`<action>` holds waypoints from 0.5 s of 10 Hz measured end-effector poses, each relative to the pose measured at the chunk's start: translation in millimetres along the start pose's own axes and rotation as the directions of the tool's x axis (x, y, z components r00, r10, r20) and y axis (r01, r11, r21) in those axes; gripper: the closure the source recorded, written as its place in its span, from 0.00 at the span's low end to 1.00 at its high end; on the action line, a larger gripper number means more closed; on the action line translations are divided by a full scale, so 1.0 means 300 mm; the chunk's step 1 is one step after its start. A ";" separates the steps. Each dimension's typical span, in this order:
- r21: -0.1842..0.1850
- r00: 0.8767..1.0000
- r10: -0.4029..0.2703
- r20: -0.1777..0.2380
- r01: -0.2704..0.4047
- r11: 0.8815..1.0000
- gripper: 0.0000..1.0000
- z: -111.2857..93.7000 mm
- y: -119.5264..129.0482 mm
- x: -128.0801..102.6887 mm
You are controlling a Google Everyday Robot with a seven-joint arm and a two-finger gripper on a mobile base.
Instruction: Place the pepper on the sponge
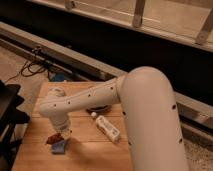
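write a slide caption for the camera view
Gripper low over the pepper and sponge on the wooden table, bottle lying nearby.

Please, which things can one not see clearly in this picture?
Camera view, the only one:
Tool, low over the sponge: mostly covered by the arm.
Pepper: too small to tell whether it rests on the sponge.
Dark thing behind the bottle: hidden under the arm.

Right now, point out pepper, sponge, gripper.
pepper [52, 139], camera view, middle of its red body.
sponge [60, 147], camera view, bare blue top face.
gripper [61, 134], camera view, lower tip, directly over pepper and sponge.
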 end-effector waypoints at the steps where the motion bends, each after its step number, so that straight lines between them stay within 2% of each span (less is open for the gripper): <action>1: 0.001 1.000 -0.011 0.007 0.011 1.000 0.54 0.005 -0.004 -0.009; 3: -0.004 0.999 -0.037 0.015 0.037 0.999 0.34 0.015 -0.010 -0.033; 5: -0.015 0.998 -0.058 0.009 0.058 0.998 0.20 0.022 -0.007 -0.046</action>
